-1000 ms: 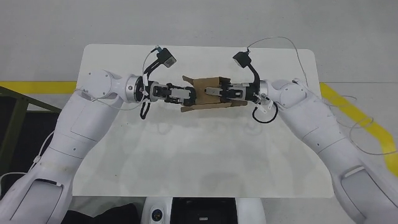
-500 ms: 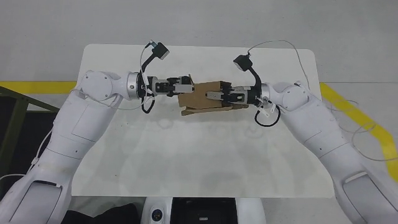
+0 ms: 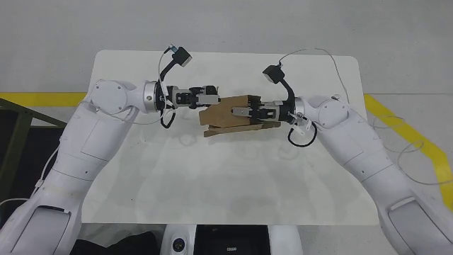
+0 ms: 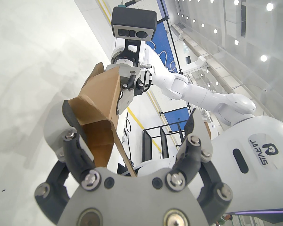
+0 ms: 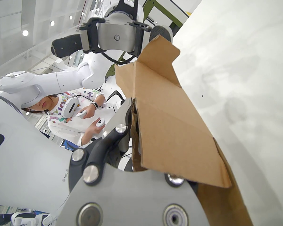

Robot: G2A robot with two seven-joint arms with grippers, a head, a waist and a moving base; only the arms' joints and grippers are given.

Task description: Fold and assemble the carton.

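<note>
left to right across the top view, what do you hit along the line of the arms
yellow floor stripe on the left → black left wrist camera → brown cardboard carton → black right wrist camera → angled yellow floor stripe on the right

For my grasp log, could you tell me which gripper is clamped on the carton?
The right gripper: its jaws pinch the carton, while the left gripper has its jaws wide open.

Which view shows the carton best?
Top view: the carton shows almost whole, outline and tilt. Left wrist view looks into its open end; right wrist view has one panel and a flap close up, partly cropped.
</note>
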